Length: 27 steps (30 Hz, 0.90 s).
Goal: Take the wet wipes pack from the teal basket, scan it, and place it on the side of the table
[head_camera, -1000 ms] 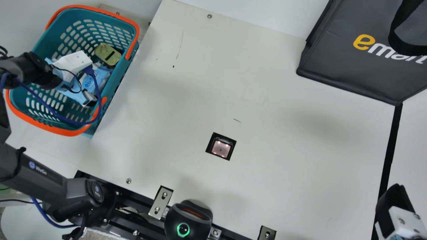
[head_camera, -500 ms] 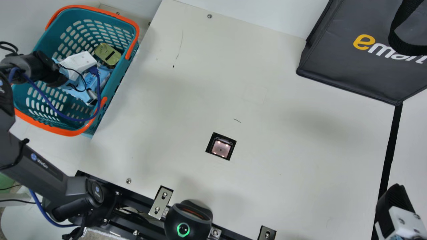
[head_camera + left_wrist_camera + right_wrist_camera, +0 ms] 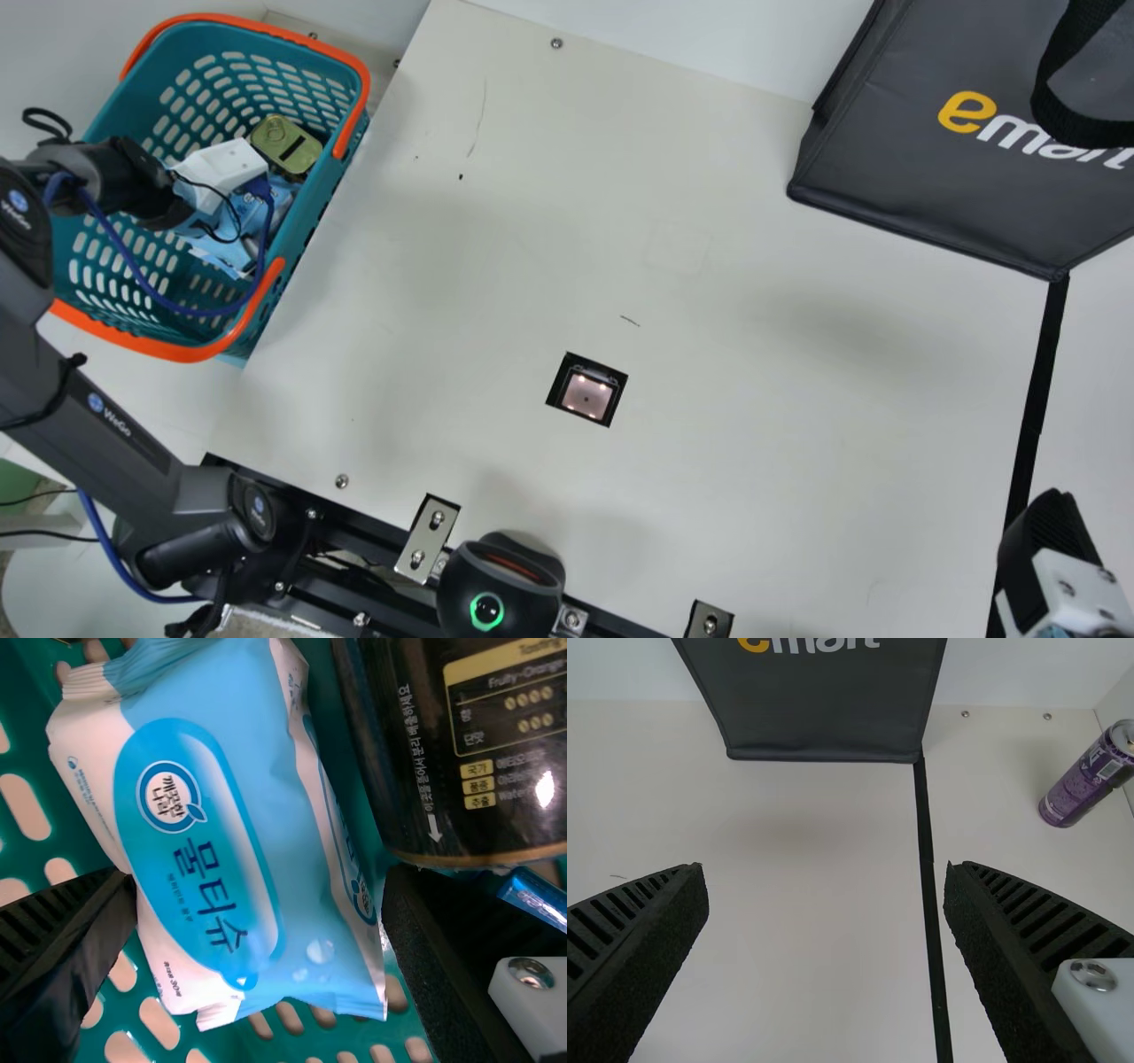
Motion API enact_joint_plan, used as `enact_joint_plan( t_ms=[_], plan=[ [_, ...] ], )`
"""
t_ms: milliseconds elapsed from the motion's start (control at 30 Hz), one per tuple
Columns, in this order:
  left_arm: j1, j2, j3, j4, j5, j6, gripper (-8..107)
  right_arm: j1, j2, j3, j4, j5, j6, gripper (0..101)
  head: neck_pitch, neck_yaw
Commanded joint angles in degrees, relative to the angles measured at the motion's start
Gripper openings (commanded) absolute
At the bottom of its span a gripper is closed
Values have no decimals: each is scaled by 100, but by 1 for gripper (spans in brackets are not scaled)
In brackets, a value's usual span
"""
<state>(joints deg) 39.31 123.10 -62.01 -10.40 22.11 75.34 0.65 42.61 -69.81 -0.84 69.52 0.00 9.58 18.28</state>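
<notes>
Well, the pack (image 3: 239, 815) is in the basket (image 3: 190, 44), face up, with its printed side toward the left wrist camera. The left gripper (image 3: 220, 173) is down inside the basket, jaws spread wide, one finger along each long side of the pack. It looks unclenched, though whether either finger touches the wrapper is hard to make out from this close.

Beside the pack, in the left wrist view, lies a dark can (image 3: 461, 753), with a bit of shiny blue wrapping (image 3: 536, 895) near its rim. The main view has a green-gold tin (image 3: 285, 143) in the basket too, near the wall nearer the table's middle.

The right gripper (image 3: 1050, 536) is over the far right of the table (image 3: 753, 443), its jaws apart and holding nothing. A black strip (image 3: 1036, 390) runs from the corner of the grey bag (image 3: 930, 204). Past the strip, in the right wrist view, is a purple can (image 3: 1081, 784). The scanner window (image 3: 586, 395) sits lit in the tabletop, and a black unit (image 3: 505, 589) with a green ring is at the table's edge.
</notes>
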Motion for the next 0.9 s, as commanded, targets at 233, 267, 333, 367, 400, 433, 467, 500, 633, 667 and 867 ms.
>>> enact_joint_plan(
  t_ms=[233, 267, 333, 367, 400, 433, 467, 500, 633, 667, 867],
  plan=[
    [-50, 187, -85, 192, -62, -280, 90, 0, 0, 0, 0, -6, 0, 95, -166, 14],
    [-54, 206, -95, 213, -62, -310, 90, 0, 0, 0, 0, -6, 0, 95, -166, 14],
    [-67, 241, -111, 259, -69, -377, 90, 0, 0, 0, 0, -6, 0, 95, -166, 14],
    [-72, 257, -115, 280, -74, -407, 90, 0, 0, 0, 0, -6, 0, 95, -166, 14],
    [-79, 272, -119, 304, -78, -442, 90, 0, 0, 0, 0, -6, 0, 95, -166, 14],
    [-85, 284, -120, 326, -84, -472, 90, 0, 0, 0, 0, -6, 0, 95, -166, 14],
    [-91, 294, -119, 347, -90, -500, 90, 0, 0, 0, 0, -6, 0, 95, -166, 14],
    [-99, 302, -115, 367, -100, -529, 83, 0, 0, 0, 0, -6, 0, 95, -166, 14],
    [-123, 323, -91, 450, -163, -659, 57, 0, 0, 0, 0, -6, 0, 95, -166, 14],
    [-129, 325, -84, 464, -178, -685, 50, 0, 0, 0, 0, -6, 0, 95, -166, 14],
    [-152, 310, -61, 494, -223, -819, 10, 0, 0, 0, 0, -6, 0, 95, -166, 14]
  ],
)
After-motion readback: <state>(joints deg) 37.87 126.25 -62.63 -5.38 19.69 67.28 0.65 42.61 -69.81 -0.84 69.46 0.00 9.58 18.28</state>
